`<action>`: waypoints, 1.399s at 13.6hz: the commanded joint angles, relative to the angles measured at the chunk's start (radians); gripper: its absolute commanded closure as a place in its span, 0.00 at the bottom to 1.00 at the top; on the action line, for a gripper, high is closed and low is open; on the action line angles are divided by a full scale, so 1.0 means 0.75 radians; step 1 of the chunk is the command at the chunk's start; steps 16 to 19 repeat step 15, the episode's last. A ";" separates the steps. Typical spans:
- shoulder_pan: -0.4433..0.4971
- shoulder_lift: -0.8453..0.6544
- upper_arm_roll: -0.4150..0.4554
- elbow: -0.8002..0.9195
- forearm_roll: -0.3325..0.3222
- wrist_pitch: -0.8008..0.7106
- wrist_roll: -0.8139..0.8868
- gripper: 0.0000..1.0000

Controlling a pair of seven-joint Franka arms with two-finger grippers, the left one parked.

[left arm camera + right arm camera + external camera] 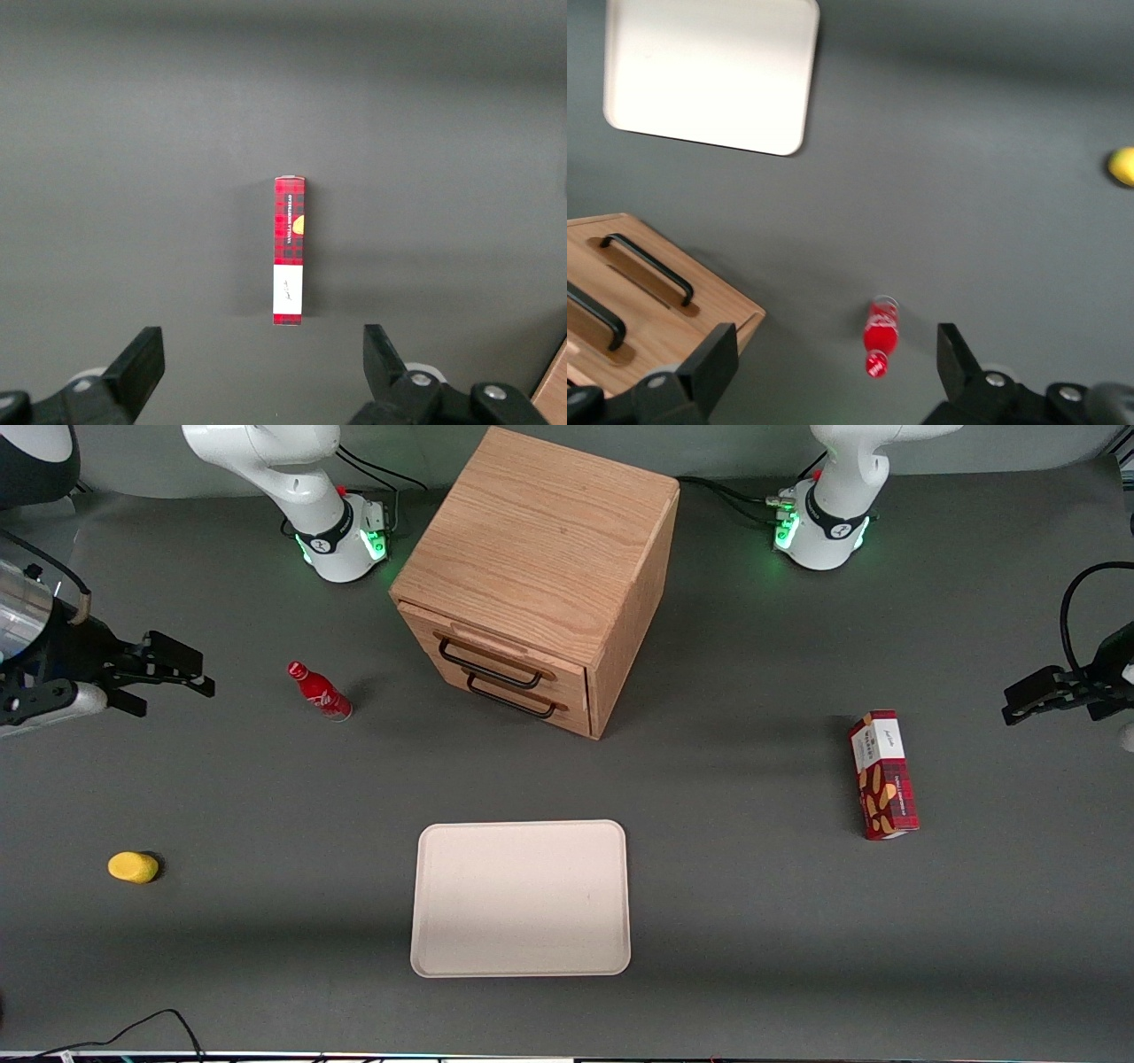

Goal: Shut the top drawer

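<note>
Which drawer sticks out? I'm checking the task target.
Neither: the top drawer, upper of two, sits flush with the cabinet; the lower drawer sits flush too. The tool hovers open, away.

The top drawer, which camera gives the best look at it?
The front view: the top drawer shows its whole front and black handle, closed flush with the cabinet. The right wrist view shows only part of it, cut at the edge. The left wrist view shows none. The hand is open, off toward the working arm's end.

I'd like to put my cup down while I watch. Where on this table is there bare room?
Bare table lies between the tray and the biscuit box, and between the tray and the yellow object. It is tighter near the cabinet, where the red bottle stands and the open gripper hovers, apart from the top drawer.
</note>
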 commanded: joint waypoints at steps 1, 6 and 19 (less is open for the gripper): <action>0.010 -0.079 -0.037 -0.003 -0.042 -0.090 0.112 0.00; 0.006 -0.122 -0.037 -0.038 -0.150 -0.092 0.180 0.00; -0.037 -0.102 -0.035 -0.081 -0.177 -0.006 0.162 0.00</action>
